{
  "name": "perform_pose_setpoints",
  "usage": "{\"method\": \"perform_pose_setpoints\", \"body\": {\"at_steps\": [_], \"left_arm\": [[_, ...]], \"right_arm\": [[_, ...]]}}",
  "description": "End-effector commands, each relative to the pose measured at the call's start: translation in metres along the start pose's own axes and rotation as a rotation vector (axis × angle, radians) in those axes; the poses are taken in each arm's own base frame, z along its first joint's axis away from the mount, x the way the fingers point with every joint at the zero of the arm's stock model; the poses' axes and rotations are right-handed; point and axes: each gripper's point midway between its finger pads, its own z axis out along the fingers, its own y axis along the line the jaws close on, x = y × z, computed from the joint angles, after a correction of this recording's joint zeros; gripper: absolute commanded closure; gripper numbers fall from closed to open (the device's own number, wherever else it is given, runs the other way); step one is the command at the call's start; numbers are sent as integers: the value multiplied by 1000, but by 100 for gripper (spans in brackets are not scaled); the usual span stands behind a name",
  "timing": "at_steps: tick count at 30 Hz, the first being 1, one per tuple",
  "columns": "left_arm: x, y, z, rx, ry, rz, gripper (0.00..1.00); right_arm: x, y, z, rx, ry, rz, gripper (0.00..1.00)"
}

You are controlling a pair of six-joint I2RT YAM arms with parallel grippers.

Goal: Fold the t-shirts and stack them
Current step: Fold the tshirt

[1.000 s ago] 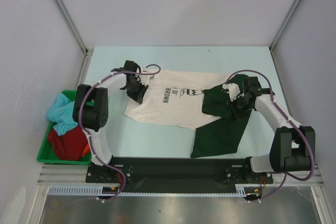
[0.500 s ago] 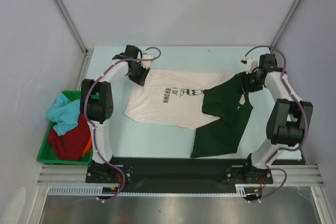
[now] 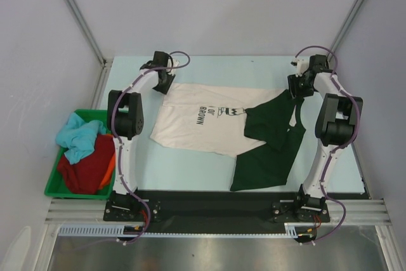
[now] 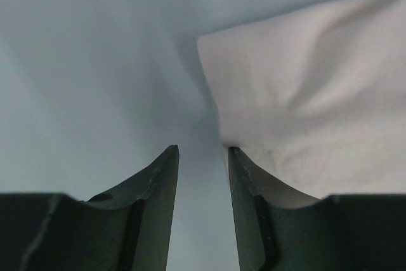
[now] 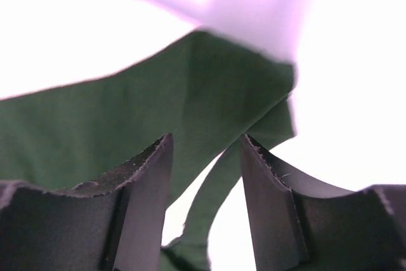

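Far left, beside the table's left edge: green bin holding 3 bundled garments, with the light blue shirt toward the far side, the dark red shirt nearer, and the orange shirt showing at the bin's right edge.

Next, left gripper at the far-left corner of the cream t-shirt. Fingers spread, bare surface visible through the gap. In the wrist view, shirt corner just beside the right-hand finger, not between the 2.

Centre: cream t-shirt spread flat on the pale blue table, black "BROWN" lettering and a drawing near its middle.

To its right: dark green t-shirt, rumpled, overlapping the cream one's right edge. Lower part flat toward the near edge, upper part reaching toward the far right.

Far right: right gripper at that upper end of the green cloth. Fingers apart. In the wrist view, green cloth beyond them and a narrow strip seen through the gap. Contact with the cloth not discernible.
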Motion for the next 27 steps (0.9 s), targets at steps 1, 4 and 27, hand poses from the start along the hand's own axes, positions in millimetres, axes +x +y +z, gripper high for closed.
{"method": "perform_pose_setpoints", "body": {"at_steps": [1, 4, 27], "left_arm": [[-19, 30, -1, -110, -44, -49, 57], [-26, 35, -2, -125, -63, -51, 57], [-49, -6, -3, 156, -102, -264, 41]], "right_arm": [[-34, -23, -6, 74, -85, -4, 49], [-41, -29, -6, 95, -102, -8, 50], [-3, -54, 42, 138, 31, -39, 57]]}}
